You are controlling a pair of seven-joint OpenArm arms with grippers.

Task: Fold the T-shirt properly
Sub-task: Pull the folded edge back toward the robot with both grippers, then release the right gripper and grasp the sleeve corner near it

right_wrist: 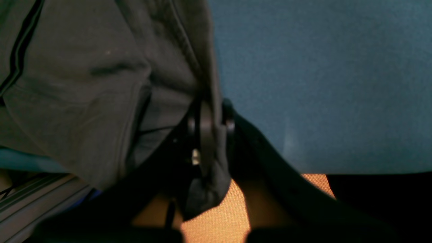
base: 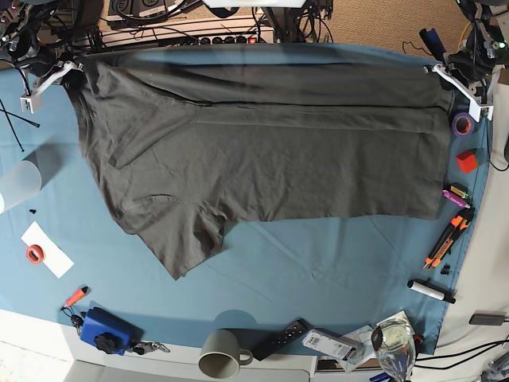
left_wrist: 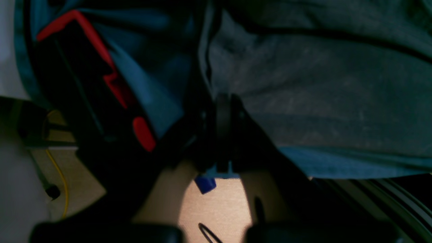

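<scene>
The dark grey T-shirt (base: 262,151) lies spread across the blue-teal table cloth (base: 318,263), wrinkled, with one sleeve (base: 179,239) pointing toward the front. Its far edge is stretched between both grippers. My left gripper (base: 439,73) is at the far right corner; in the left wrist view it (left_wrist: 222,114) is shut on the T-shirt's edge (left_wrist: 320,91). My right gripper (base: 75,68) is at the far left corner; in the right wrist view it (right_wrist: 206,130) is shut on a bunched fold of the T-shirt (right_wrist: 84,87), with fabric hanging through the jaws.
Along the right edge lie a purple tape roll (base: 462,123), a red cube (base: 467,161), markers (base: 456,192) and an orange cutter (base: 445,239). At the front stand a mug (base: 220,354), a remote (base: 280,338) and a glass (base: 395,344). A plastic cup (base: 17,185) stands at the left.
</scene>
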